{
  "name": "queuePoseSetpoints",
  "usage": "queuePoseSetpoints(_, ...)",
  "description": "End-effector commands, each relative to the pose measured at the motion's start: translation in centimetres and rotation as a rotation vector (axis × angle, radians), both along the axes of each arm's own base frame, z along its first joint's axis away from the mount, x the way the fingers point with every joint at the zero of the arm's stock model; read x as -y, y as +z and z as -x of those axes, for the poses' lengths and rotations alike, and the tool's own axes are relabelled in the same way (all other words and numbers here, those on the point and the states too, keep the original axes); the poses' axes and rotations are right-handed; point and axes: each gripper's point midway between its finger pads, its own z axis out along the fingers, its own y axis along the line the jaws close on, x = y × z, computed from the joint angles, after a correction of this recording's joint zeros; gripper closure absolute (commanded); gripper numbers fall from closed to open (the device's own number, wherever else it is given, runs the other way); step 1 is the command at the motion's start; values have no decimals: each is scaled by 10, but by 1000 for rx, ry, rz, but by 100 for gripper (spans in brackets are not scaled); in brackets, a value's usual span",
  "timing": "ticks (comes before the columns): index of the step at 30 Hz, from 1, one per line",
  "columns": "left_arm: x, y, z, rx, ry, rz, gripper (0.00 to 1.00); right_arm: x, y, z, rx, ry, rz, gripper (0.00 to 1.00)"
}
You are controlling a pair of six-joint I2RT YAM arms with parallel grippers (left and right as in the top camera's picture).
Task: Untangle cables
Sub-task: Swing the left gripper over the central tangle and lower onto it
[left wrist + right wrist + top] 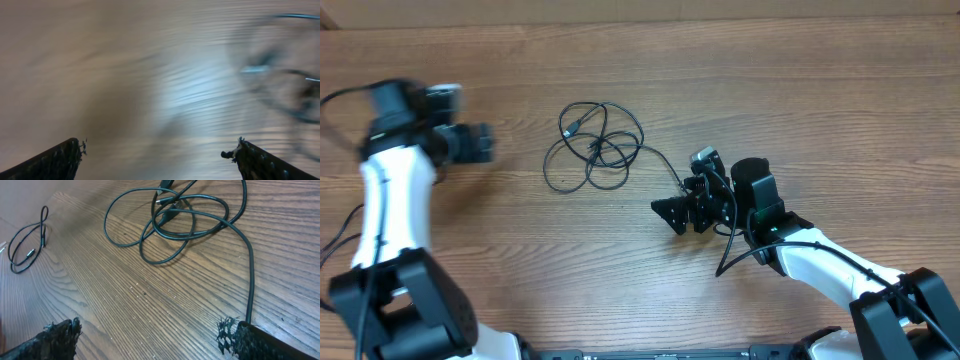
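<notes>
Right gripper (pixel 678 200) nearest, right of centre, jaws wide, holding nothing. One strand of the cables (pixel 595 148) runs right up to one finger (pixel 260 340); can't tell if it touches. Knot lies loose on table (pixel 800 90), farther and left. Small separate cable loop (pixel 25 245) further left. Left gripper (pixel 157 150) far left, blurred, jaws wide, empty.

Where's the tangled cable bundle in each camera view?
Overhead: cable tangle at upper centre.
Left wrist: blurred dark loops at the right edge, probably it.
Right wrist: top centre, one strand running down toward the lower right.
Shared landmark: the wood-grain table.
</notes>
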Motion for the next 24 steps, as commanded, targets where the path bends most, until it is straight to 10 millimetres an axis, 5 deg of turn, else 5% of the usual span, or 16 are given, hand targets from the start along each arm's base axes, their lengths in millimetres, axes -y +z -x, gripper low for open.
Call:
queuePoseSetpoints(1, 90, 21, -14, 83, -275, -36, 0, -4, 4, -2, 11, 5, -7, 1)
queuePoseSetpoints(5, 190, 31, -17, 181, -535, -57, 1, -4, 4, -2, 0, -3, -14, 1)
queuePoseSetpoints(10, 259, 28, -9, 226, -659, -63, 0, -4, 4, -2, -6, -6, -17, 1)
queuePoseSetpoints(16, 269, 1, 0, 117, -553, 3, 0, -3, 4, -2, -10, -7, -15, 2)
queuePoseSetpoints(24, 231, -20, 1, 9, -211, -28, 1, -3, 2, -1, -17, -7, -12, 2)
